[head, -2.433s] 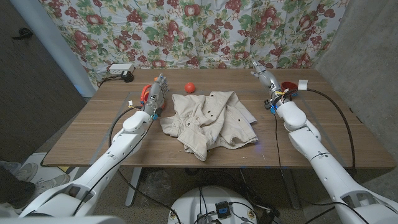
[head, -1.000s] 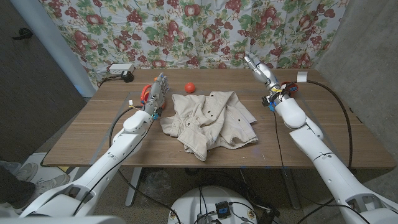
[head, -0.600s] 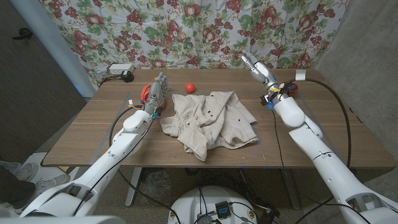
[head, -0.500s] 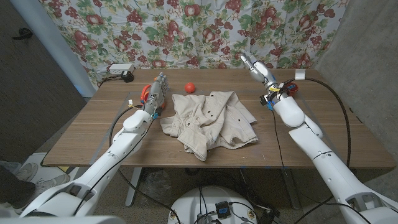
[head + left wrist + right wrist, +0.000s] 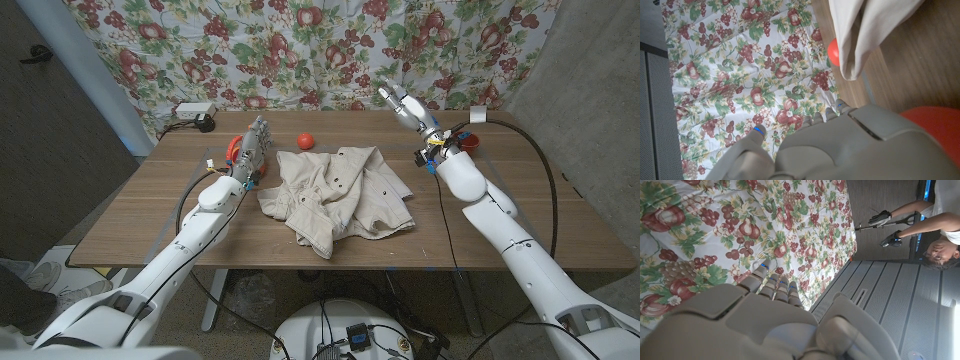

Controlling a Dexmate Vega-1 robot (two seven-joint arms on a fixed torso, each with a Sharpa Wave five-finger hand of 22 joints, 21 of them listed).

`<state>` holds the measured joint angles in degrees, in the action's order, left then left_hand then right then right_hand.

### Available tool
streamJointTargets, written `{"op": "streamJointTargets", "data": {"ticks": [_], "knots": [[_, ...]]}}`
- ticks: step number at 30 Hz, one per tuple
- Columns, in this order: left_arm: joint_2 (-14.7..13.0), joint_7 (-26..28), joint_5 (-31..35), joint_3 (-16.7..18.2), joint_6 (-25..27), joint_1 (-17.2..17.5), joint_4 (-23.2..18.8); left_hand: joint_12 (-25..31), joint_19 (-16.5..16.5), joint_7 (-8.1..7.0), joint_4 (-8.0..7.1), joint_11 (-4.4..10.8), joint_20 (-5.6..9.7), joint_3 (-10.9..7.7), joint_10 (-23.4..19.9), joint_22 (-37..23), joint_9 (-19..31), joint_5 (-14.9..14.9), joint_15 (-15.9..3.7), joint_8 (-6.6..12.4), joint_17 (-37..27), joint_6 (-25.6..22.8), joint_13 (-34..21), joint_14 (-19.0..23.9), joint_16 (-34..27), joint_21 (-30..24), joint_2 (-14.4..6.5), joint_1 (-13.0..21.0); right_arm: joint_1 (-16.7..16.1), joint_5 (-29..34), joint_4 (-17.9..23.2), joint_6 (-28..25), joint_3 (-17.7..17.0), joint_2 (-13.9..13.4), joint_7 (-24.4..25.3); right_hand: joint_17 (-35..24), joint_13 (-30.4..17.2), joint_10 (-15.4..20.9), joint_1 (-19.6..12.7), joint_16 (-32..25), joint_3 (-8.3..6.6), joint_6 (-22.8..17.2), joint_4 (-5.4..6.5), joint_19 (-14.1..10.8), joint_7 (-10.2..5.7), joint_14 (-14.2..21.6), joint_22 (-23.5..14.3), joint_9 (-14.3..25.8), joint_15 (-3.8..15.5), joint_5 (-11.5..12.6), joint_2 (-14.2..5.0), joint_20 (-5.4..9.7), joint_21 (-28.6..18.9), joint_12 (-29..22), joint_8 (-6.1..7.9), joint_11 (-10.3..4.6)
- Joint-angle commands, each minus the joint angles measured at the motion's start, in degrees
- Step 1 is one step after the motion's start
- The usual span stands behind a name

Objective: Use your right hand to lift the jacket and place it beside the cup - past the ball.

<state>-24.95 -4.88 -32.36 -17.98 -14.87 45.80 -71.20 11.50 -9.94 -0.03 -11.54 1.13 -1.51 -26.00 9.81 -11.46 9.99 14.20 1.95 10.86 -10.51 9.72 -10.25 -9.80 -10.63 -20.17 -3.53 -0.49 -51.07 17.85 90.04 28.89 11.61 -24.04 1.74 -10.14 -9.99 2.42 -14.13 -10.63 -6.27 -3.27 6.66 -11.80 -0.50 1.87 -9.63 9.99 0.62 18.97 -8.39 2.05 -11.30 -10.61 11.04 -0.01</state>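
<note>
The beige jacket [image 5: 337, 190] lies crumpled in the middle of the wooden table [image 5: 140, 215]; a fold of it [image 5: 865, 30] shows in the left wrist view. A red ball [image 5: 306, 140] [image 5: 833, 52] sits just beyond the jacket's far left corner. A red cup-like thing [image 5: 232, 150] [image 5: 935, 127] stands left of the ball, right behind my left hand [image 5: 253, 150], which is held level there with fingers extended and holds nothing. My right hand [image 5: 403, 103] [image 5: 765, 320] hangs in the air past the jacket's far right corner, fingers stretched out, holding nothing.
A second red round thing [image 5: 466, 141] sits at the far right of the table behind my right wrist. A white power strip [image 5: 195, 113] lies at the far left edge. A floral curtain [image 5: 320, 45] backs the table. A person [image 5: 940, 230] holds controllers.
My right hand has swung left and toward the curtain, uncovering the red thing at the far right. The left hand, the jacket and the ball have not moved.
</note>
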Motion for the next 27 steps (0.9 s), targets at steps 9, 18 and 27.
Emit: {"op": "streamJointTargets", "data": {"ticks": [9,18,27], "knots": [[0.3,-0.4,-0.1,-0.3,-0.1,-0.5,0.7,0.2,-7.3,-0.57,0.16,-0.04,-0.32,0.13,13.5,-0.2,0.2,0.3,-0.16,0.01,-0.1,12.7,-0.2,-13.4,-0.4,-0.2,-7.3,0.2,1.2,5.9,2.0,1.5,2.0,-1.9,1.3,-0.1,-0.3,1.1,-0.9,-0.4,-0.72,-0.8,-0.11,-0.8,0.06,0.9,-0.2,0.3,0.54,-0.2,-0.05,0.76,-0.1,-0.4,0.32,-1.18],[0.3,-0.1,0.0,-0.2,-0.1,-0.4,0.6,0.1,-7.3,-0.55,0.16,-0.07,-0.3,0.1,13.5,-0.1,0.2,0.3,0.03,-0.05,-0.1,12.7,-0.2,-13.4,-0.4,-0.2,-7.3,0.2,1.5,8.8,3.2,1.4,3.2,-3.0,1.4,-0.1,-0.3,1.2,-0.9,-0.4,-0.81,-0.8,-0.15,-0.9,0.12,1.0,-0.2,0.3,0.56,-0.2,-0.05,0.79,-0.1,-0.3,0.25,-1.37],[0.2,0.1,0.1,-0.2,-0.1,0.0,0.1,0.1,-7.3,-0.59,0.16,-0.08,-0.29,0.1,13.4,-0.1,0.2,0.4,-0.15,-0.08,-0.1,12.6,-0.2,-13.4,-0.4,-0.2,-7.3,0.2,1.9,11.4,4.6,1.1,4.5,-4.4,1.0,-0.1,-0.3,1.1,-1.0,-0.3,-0.92,-0.8,-0.2,-0.9,0.13,1.0,-0.2,0.3,0.63,-0.2,-0.04,0.89,-0.1,-0.3,0.16,-1.32]]}}
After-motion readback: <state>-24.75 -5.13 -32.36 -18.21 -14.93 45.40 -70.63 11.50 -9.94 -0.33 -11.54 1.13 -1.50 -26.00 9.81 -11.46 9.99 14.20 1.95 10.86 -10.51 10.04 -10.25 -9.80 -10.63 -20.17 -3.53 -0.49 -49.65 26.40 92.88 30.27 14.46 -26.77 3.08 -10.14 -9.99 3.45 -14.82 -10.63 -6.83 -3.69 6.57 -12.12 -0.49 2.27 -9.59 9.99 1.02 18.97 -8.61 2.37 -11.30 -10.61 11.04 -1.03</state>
